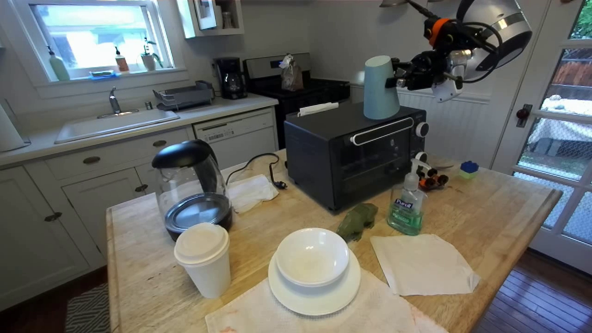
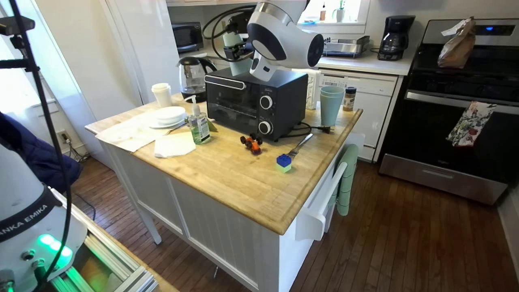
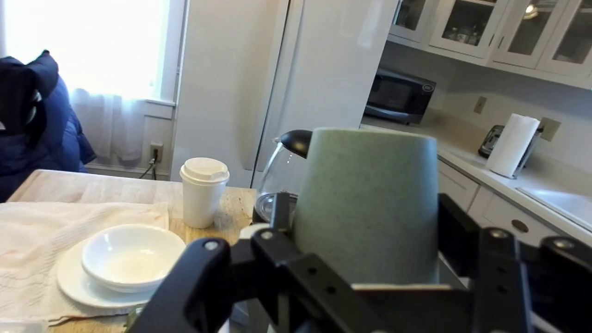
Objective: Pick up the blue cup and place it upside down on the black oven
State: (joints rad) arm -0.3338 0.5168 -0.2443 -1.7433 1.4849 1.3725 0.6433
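The pale blue-green cup [image 1: 380,90] stands mouth down on top of the black oven [image 1: 310,159], near its front edge, base tilted. The cup shows partly in an exterior view [image 2: 241,67] behind the arm, above the oven [image 2: 290,109]. In the wrist view the cup [image 3: 374,157] fills the space between the fingers of my gripper [image 3: 363,210]; its lower rim is hidden. The right finger borders the cup's edge; a thin gap shows beside the left finger. Whether the fingers press on it is unclear. The gripper also shows in an exterior view [image 1: 395,74].
A glass kettle [image 1: 185,185], lidded white cup [image 1: 203,259], white bowl [image 1: 312,259], sanitizer bottle [image 1: 407,208] and green figure [image 1: 357,222] stand around the oven. Other nested blue cups [image 2: 330,107], a toy car [image 2: 252,142] and a block [image 2: 284,163] are beside it.
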